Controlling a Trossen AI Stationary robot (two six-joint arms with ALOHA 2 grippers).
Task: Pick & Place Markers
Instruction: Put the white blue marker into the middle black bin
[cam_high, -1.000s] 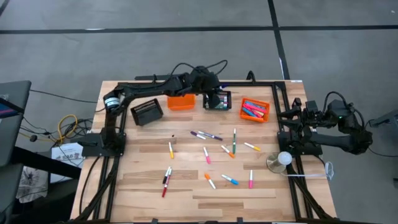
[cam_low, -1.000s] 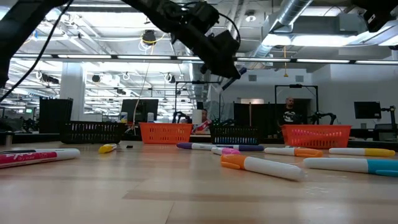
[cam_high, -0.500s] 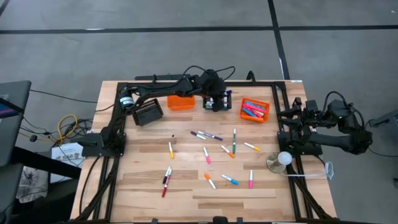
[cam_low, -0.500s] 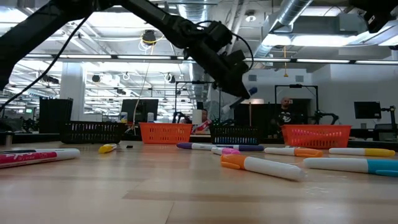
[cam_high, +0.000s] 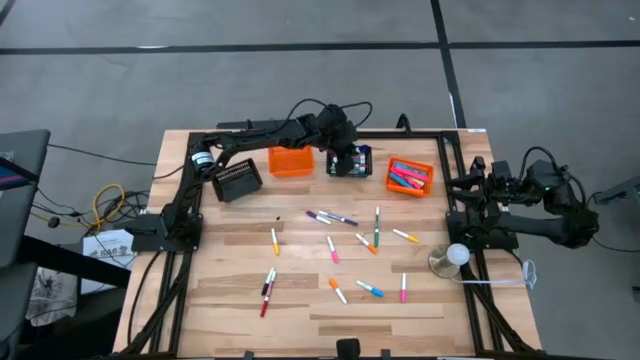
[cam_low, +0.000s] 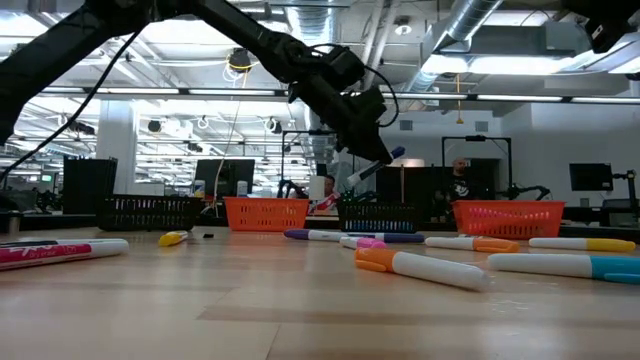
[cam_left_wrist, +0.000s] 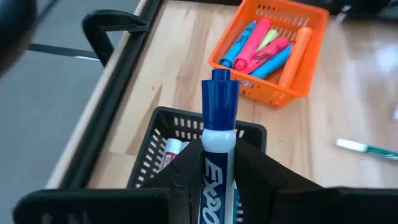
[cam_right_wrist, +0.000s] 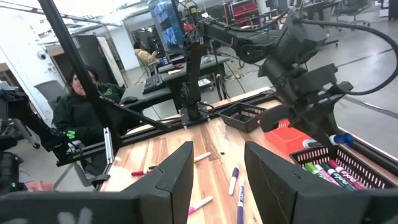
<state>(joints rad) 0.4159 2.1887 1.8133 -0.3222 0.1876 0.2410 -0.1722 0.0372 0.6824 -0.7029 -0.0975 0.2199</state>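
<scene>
Over the black basket (cam_high: 349, 163) at the bench's (cam_high: 300, 300) far edge, the left gripper (cam_left_wrist: 219, 165) has its fingers clamped on a blue marker (cam_left_wrist: 217, 134), so placing is in hand; the next move calls for lowering and letting go. Parked off the bench's right side, the right gripper (cam_right_wrist: 217, 165) has its fingers apart and empty. What already lies in that basket is mostly hidden.

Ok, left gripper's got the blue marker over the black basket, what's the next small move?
Probably lower a little, then open. The left gripper holds the blue marker above the black mesh basket, which already holds markers, so a short drop should land it inside.
</scene>
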